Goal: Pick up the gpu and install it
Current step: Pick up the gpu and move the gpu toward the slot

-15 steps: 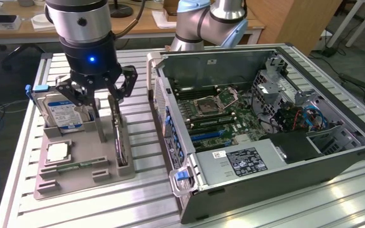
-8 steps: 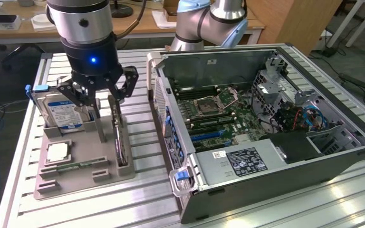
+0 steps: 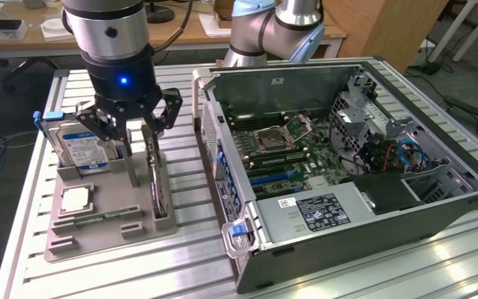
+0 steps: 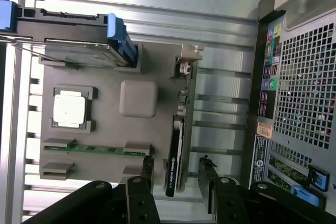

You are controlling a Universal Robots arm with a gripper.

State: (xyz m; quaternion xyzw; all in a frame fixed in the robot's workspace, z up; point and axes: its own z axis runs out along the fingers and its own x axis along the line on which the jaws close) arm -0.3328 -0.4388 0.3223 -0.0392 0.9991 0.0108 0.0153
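The gpu (image 3: pixel 157 184) is a thin dark card standing on edge in a slot at the side of the grey fixture tray (image 3: pixel 98 233) nearest the computer case. In the wrist view the gpu (image 4: pixel 177 150) runs lengthwise, with its silvery bracket at the far end. My gripper (image 3: pixel 139 146) hangs just above the card and is open. In the wrist view the gripper (image 4: pixel 177 174) straddles the card's near end. Its fingertips (image 4: pixel 148 169) stand on either side, apart from the card.
The open computer case (image 3: pixel 347 156) lies on the exterior view's right, motherboard exposed. The tray also holds a hard drive (image 3: pixel 81 148) with a blue label, a processor chip (image 3: pixel 77 198) and a green memory stick (image 3: pixel 98 218). Another arm (image 3: pixel 264 28) stands behind the case.
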